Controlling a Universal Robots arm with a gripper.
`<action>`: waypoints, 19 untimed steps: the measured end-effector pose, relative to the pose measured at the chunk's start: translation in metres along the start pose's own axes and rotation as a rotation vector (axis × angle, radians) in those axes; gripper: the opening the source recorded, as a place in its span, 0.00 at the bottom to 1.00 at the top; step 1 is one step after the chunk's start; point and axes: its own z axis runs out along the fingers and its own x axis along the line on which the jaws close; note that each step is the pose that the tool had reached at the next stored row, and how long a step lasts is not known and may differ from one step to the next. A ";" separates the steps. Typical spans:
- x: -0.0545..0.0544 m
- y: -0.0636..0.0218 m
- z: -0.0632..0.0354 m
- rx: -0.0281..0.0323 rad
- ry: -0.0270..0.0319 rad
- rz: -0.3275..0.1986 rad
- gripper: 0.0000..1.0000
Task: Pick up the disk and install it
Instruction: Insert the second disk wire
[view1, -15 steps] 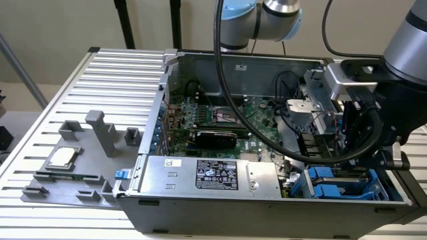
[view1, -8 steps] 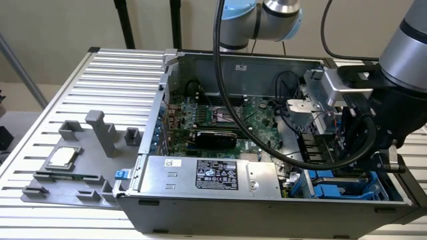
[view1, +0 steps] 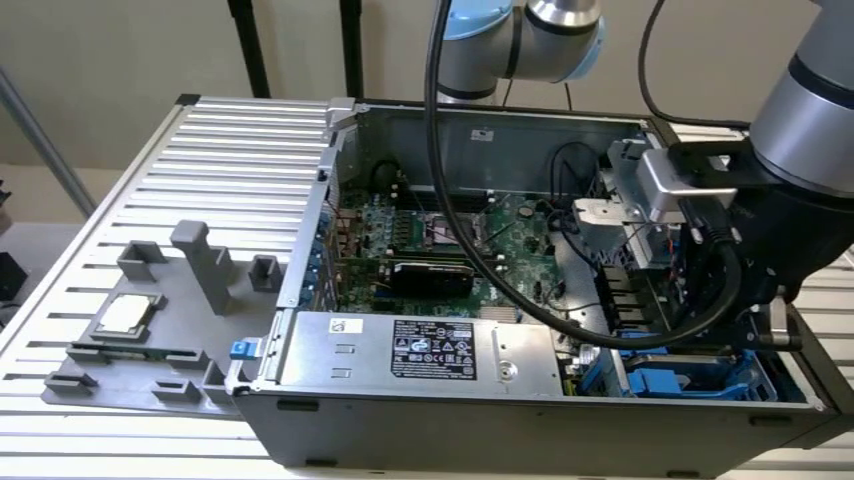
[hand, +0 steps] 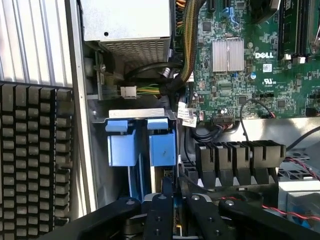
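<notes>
The gripper (hand: 172, 200) hangs inside the computer case (view1: 534, 420) at its front corner, fingers nearly closed on the disk's (hand: 170, 187) thin edge, above the blue drive bays (hand: 142, 145).

Even, diffuse light falls from above in the exterior view, leaving the ribbed counter (view1: 147, 200) pale and bright with only soft shadows beside the grey fixtures (view1: 200, 265). The inside of the computer case (view1: 534, 410) sits dimmer, its depths dark. The picture is slightly soft throughout. In the wrist view the motherboard (hand: 250, 65) is sharp and well lit, while the claw (hand: 172, 210) nearest the lens is black, shadowed and blurred.
</notes>
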 end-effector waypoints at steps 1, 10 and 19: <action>0.000 0.0001 0.0007 0.0003 0.0000 0.000 0.00; 0.000 0.0009 -0.0003 0.0007 -0.0021 0.000 1.00; 0.002 0.0187 -0.0126 0.0003 -0.0079 0.000 1.00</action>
